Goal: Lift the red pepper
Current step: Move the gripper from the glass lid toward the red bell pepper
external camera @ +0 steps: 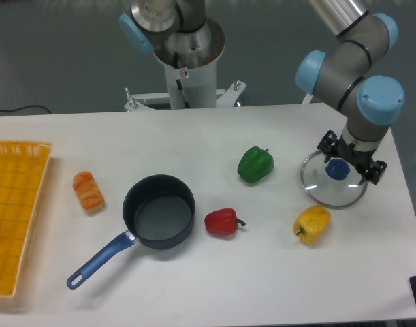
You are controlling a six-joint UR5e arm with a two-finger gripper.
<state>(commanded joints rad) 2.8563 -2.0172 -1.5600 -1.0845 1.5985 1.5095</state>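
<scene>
At right side of white surface (194, 286), tool (350, 163) hangs open over glass lid (330, 191), several cm above its blue knob (338, 169). Red pepper (222, 222) lies near centre of surface, just right of dark pot (158, 211) with blue handle, well apart from tool. Green pepper (255, 164) behind it, yellow pepper (311, 224) to its right, just below lid. Orange item (88, 190) and yellow basket (13, 218) at left.
</scene>
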